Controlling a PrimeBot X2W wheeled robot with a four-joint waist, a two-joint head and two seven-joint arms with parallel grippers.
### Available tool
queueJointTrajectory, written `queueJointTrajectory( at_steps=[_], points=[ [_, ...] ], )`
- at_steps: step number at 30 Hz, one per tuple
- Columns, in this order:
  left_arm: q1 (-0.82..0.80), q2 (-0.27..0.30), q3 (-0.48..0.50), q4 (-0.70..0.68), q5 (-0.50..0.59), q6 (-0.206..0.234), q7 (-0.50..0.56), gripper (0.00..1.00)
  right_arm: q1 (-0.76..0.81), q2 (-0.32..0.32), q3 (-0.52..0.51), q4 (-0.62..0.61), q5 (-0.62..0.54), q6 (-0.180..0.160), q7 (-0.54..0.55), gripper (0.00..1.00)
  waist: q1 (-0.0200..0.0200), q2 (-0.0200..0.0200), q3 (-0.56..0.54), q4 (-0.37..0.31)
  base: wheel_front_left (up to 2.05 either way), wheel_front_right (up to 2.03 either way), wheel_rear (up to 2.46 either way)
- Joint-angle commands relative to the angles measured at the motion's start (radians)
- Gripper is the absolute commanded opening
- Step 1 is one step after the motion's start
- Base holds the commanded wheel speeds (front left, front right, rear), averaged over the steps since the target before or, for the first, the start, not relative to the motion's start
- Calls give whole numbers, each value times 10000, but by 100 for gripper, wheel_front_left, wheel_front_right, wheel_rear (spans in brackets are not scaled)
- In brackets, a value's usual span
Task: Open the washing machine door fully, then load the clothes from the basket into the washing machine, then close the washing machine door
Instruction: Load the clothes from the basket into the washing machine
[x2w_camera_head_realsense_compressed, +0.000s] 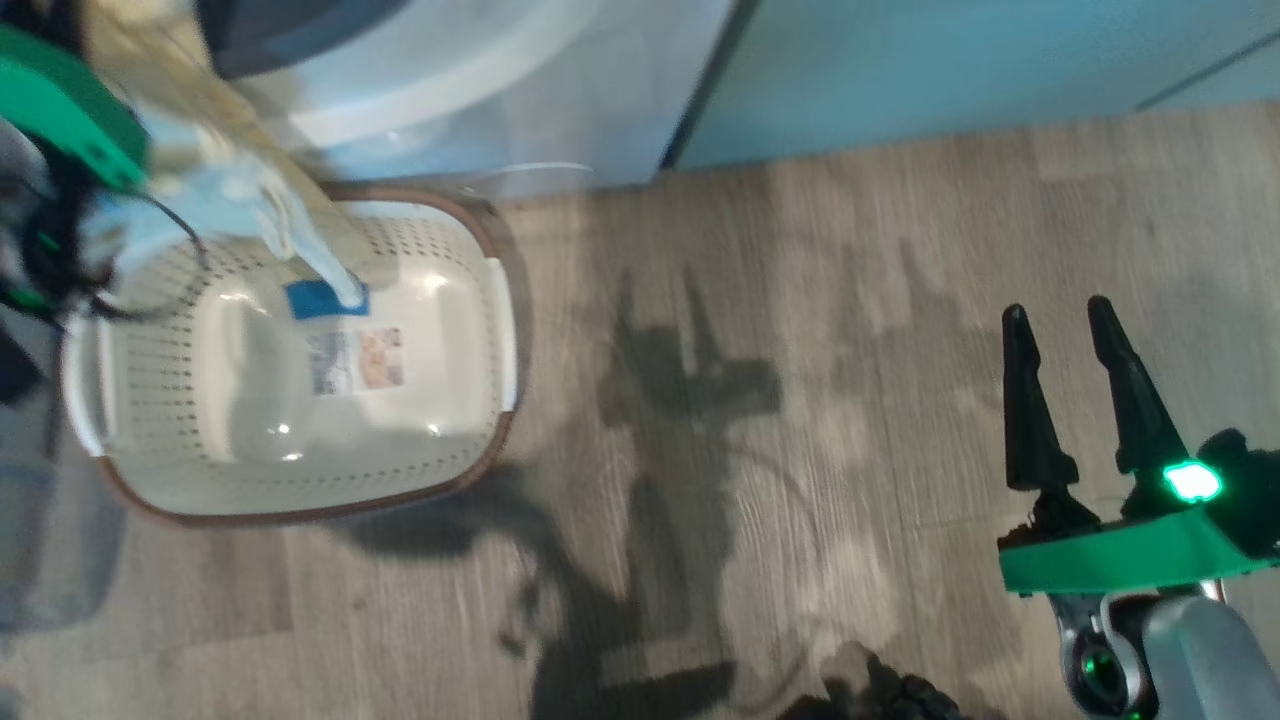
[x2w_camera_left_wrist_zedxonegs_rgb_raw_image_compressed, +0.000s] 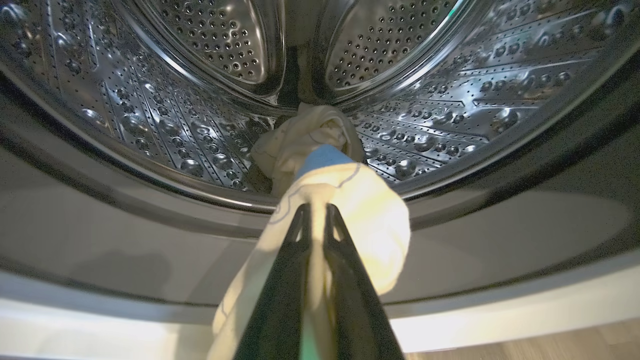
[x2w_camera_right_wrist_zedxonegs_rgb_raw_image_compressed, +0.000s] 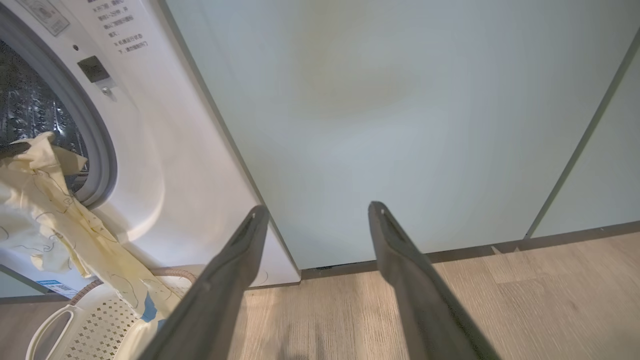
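Observation:
My left gripper (x2w_camera_left_wrist_zedxonegs_rgb_raw_image_compressed: 316, 207) is shut on a pale yellow garment (x2w_camera_left_wrist_zedxonegs_rgb_raw_image_compressed: 365, 215) with a blue patch, held at the mouth of the washing machine (x2w_camera_left_wrist_zedxonegs_rgb_raw_image_compressed: 320, 240). Another of the clothes (x2w_camera_left_wrist_zedxonegs_rgb_raw_image_compressed: 305, 132) lies inside the steel drum. The held garment (x2w_camera_right_wrist_zedxonegs_rgb_raw_image_compressed: 60, 215) trails from the drum mouth down into the cream basket (x2w_camera_right_wrist_zedxonegs_rgb_raw_image_compressed: 90, 320). Its blue-trimmed end (x2w_camera_head_realsense_compressed: 325, 298) hangs over the basket (x2w_camera_head_realsense_compressed: 460, 300), whose floor shows a paper label. My right gripper (x2w_camera_head_realsense_compressed: 1065, 320) is open and holds nothing, over the floor to the right. The washing machine door is partly in view at the left.
The white washing machine front (x2w_camera_right_wrist_zedxonegs_rgb_raw_image_compressed: 150, 150) stands right behind the basket. Pale green cabinet doors (x2w_camera_right_wrist_zedxonegs_rgb_raw_image_compressed: 400, 125) run along to its right. Wood-look floor (x2w_camera_head_realsense_compressed: 800, 400) spreads between the basket and my right arm, crossed by my own shadow.

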Motion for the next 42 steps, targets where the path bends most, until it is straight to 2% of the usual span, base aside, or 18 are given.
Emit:
queueJointTrajectory(
  at_steps=[1, 10, 20, 29, 33, 40, 42],
  points=[
    [-619, 768, 397, -282, -65, -47, 316, 0, -143, -75, 256, -344, 147, 44, -67, 100, -3, 0, 418, -357, 0, 0, 0],
    [-2418, 1955, 332, -202, 25, 126, 2363, 0, -511, -75, 634, -370, 896, 44, -67, 100, -3, 0, 1261, -1146, 0, 0, 0],
    [-3802, 2878, 337, -167, 418, 384, 2860, 0, -692, -75, 991, -340, 1366, 44, -67, 100, -3, 0, 1917, -1929, 0, 0, 0],
    [-5269, 3390, 325, 253, 867, 299, 1557, 0, -810, -75, 1225, -374, 1621, 44, -67, 100, -3, 0, 2393, -2513, 0, 0, 0],
    [-5956, 3495, 291, 673, 1082, 253, 598, 0, -841, -75, 1316, -413, 1705, 44, -67, 100, -3, 0, 2561, -2688, 0, 0, 0],
    [-6946, 3606, -48, 1068, 1759, 76, -1895, 0, -967, -75, 1461, -476, 1842, 44, -67, 100, -3, 0, 2824, -2868, 0, 0, 0],
    [-7061, 3566, -180, 1405, 1848, 55, -2062, 0, -974, -75, 1462, -487, 1866, 44, -67, 100, -3, 0, 2854, -2854, 0, 0, 0]
  ],
)
